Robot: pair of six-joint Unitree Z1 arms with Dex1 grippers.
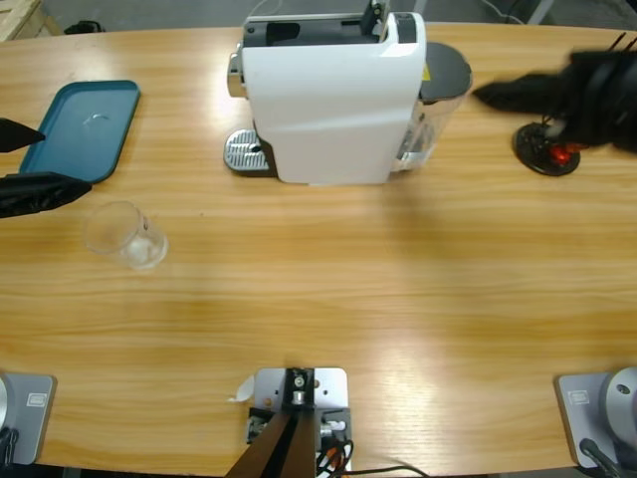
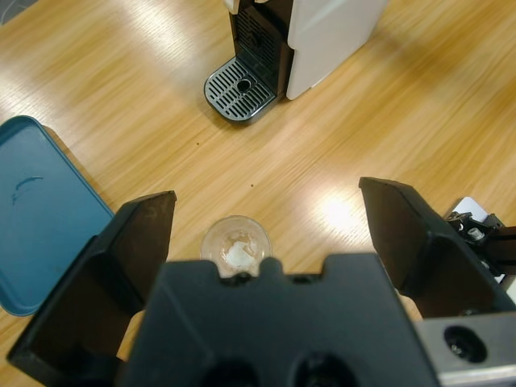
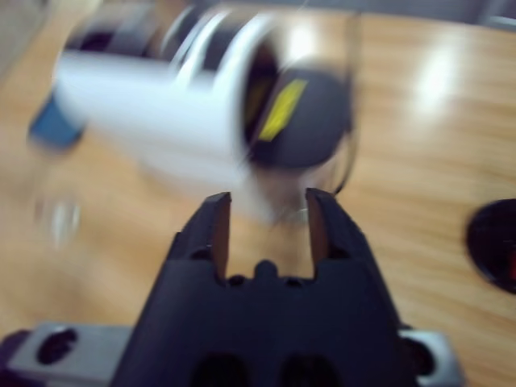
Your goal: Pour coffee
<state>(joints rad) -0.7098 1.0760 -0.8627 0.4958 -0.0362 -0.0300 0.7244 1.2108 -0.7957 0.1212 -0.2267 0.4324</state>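
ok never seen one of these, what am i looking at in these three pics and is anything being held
Two robot arms work at a wooden table. One picture looks down from above; the other two come from cameras on each arm's wrist. The left gripper is open, its jaws short of an empty-looking clear glass, not gripping it. The right gripper is open near the back of the white coffee machine, holding nothing. Also there: a blue tray and a small black stand with something red on it.
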